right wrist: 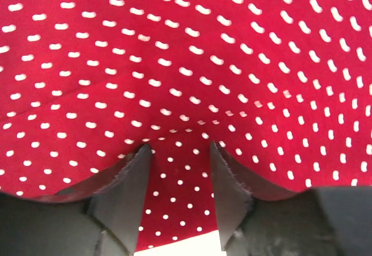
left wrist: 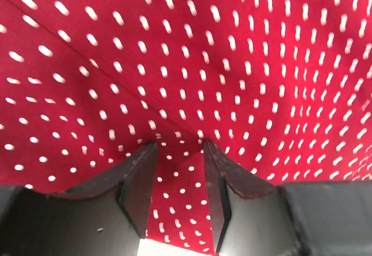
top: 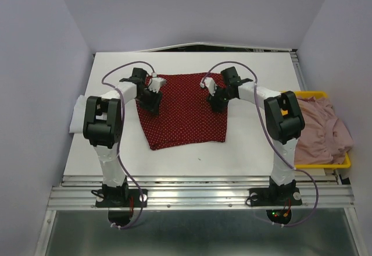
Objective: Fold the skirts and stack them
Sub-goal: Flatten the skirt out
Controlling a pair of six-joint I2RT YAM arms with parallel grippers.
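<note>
The dark red polka-dot skirt [top: 185, 119] lies spread flat on the middle of the table. My left gripper [top: 150, 100] presses down on its left part, my right gripper [top: 218, 101] on its right part. In the left wrist view the left gripper [left wrist: 180, 145] has its jaws half closed and still apart, with red cloth [left wrist: 192, 64] puckering at the tips and lying between them. The right gripper [right wrist: 177, 146] stands the same way on the cloth [right wrist: 186, 52]. The pink skirt [top: 319, 129] lies crumpled at the right.
A yellow tray [top: 346, 163] at the table's right edge holds the pink skirt. A white folded thing [top: 77, 116] hangs at the left edge. White table [top: 192, 154] shows in front of the red skirt.
</note>
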